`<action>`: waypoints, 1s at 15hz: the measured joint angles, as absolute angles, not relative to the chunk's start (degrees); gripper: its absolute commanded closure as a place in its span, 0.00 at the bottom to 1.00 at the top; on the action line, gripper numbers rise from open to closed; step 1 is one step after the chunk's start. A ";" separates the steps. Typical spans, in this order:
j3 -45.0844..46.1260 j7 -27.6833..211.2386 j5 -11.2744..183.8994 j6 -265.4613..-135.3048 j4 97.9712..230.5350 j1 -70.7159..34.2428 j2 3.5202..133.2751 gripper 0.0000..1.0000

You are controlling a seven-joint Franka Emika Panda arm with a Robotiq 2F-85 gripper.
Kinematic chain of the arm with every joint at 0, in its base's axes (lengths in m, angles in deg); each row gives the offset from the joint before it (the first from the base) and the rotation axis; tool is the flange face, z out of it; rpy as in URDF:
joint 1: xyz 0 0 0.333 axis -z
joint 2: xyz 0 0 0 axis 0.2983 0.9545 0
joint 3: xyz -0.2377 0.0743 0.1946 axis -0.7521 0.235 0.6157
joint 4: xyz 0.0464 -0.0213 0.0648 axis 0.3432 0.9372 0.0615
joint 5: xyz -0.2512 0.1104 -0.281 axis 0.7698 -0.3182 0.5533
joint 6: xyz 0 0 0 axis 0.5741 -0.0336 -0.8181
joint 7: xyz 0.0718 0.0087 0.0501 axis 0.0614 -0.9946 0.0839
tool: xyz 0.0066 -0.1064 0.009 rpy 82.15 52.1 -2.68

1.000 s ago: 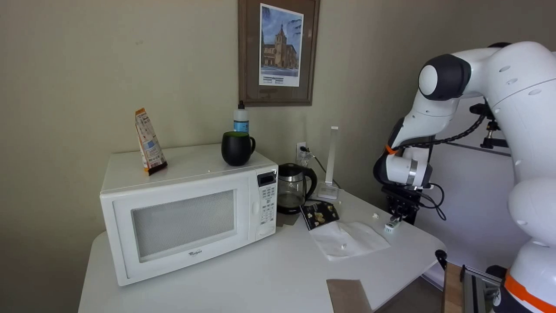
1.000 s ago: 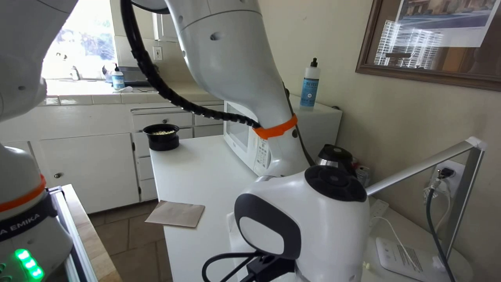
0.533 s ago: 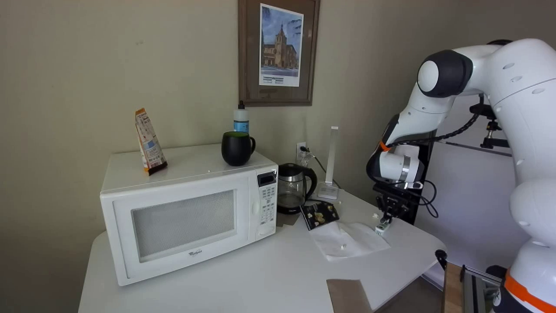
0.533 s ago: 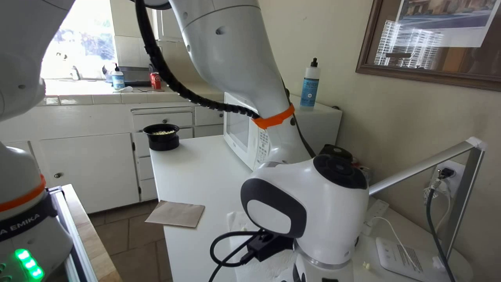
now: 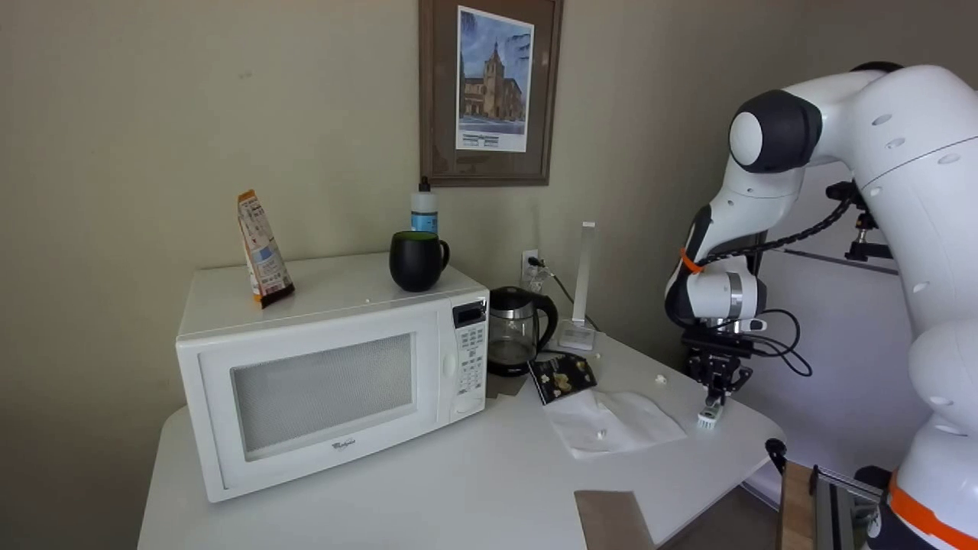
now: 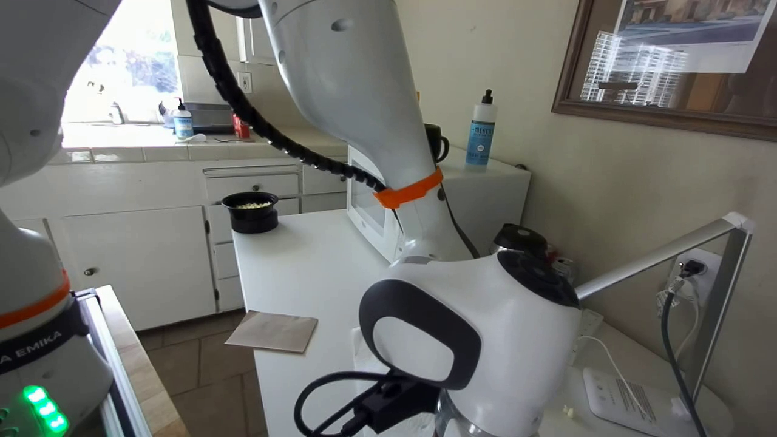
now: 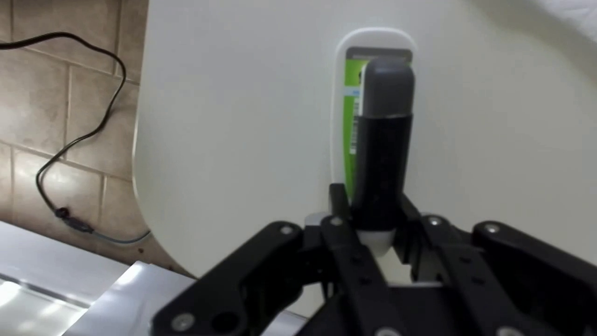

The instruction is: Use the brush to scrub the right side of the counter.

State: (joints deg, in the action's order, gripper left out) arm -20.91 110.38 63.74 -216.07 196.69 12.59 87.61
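My gripper is shut on the dark handle of the brush. The brush has a white body with a green label under the handle. In an exterior view the gripper points down and the brush's white bristles are at the surface of the white counter, near its right end. I cannot tell how firmly they touch. In the wrist view the counter shows around the brush, with its rounded corner at left. In an exterior view the counter shows, but the arm and frame edge hide gripper and brush.
A white paper towel, a dark packet and a popcorn piece lie left of the brush. A kettle, a white lamp and the microwave stand behind. Brown paper overhangs the front edge.
In an exterior view the gripper and brush moved left toward the paper towel, then back right and nearer the front edge. The brush stayed held, down at the counter.
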 measured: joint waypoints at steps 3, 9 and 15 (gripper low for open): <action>-23.65 110.71 64.63 -217.67 196.67 12.01 88.90 0.94; -22.44 110.73 62.26 -228.33 196.11 13.31 91.31 0.94; -14.91 110.58 55.97 -230.84 194.78 17.93 90.15 0.94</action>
State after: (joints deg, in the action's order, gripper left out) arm -14.91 110.58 55.97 -230.84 194.78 17.93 90.15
